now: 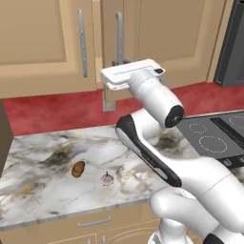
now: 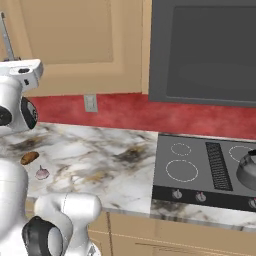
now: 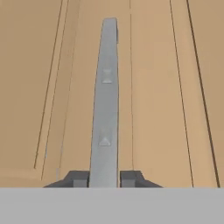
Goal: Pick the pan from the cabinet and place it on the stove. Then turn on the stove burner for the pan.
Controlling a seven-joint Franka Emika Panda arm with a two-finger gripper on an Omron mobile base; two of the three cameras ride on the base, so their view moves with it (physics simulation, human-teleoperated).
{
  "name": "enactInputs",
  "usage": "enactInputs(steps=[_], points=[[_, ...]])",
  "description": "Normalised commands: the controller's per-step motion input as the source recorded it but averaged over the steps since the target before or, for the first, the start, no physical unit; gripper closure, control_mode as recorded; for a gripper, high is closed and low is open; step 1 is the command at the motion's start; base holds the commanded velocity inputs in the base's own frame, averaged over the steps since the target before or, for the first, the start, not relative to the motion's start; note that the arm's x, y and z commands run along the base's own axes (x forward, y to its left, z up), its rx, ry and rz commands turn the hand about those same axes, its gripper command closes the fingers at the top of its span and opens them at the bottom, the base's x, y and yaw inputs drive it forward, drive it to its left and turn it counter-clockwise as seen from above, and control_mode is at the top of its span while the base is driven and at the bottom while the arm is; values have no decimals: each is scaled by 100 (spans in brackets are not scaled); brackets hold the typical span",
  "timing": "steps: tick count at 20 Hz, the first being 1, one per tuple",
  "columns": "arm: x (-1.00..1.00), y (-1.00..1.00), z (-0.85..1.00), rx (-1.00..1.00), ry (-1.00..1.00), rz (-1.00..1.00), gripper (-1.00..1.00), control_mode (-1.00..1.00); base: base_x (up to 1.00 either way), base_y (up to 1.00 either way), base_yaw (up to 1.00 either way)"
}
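Note:
The cabinet (image 1: 157, 33) is a tan wall cabinet with its right door partly open, but the pan is hidden. My gripper (image 3: 104, 178) is shut on the right door's vertical silver bar handle (image 3: 106, 96), one dark fingertip on each side of the bar. From the left base view the gripper (image 1: 118, 64) meets that handle (image 1: 119, 33) near its lower end. The stove (image 2: 196, 172) is a dark glass cooktop to the right, with white burner circles (image 2: 181, 170) and knobs (image 2: 176, 194) along its front edge.
A brown potato-like lump (image 1: 78, 168) and a small pinkish bulb (image 1: 107, 179) lie on the marble counter (image 1: 43, 157). A silver pot-like object (image 2: 248, 169) sits on the stove's right burner. A dark appliance (image 2: 205, 50) hangs above the stove. The left door has its own handle (image 1: 82, 43).

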Motion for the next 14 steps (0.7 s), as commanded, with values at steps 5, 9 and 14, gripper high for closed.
enactInputs(steps=[5,9,14], points=[[-100,-35,28,0,0,17,100,-100,0,0,0],[-100,-37,37,-3,0,16,100,-100,0,0,0],[-78,-45,25,-7,3,6,100,-100,0,0,0]])
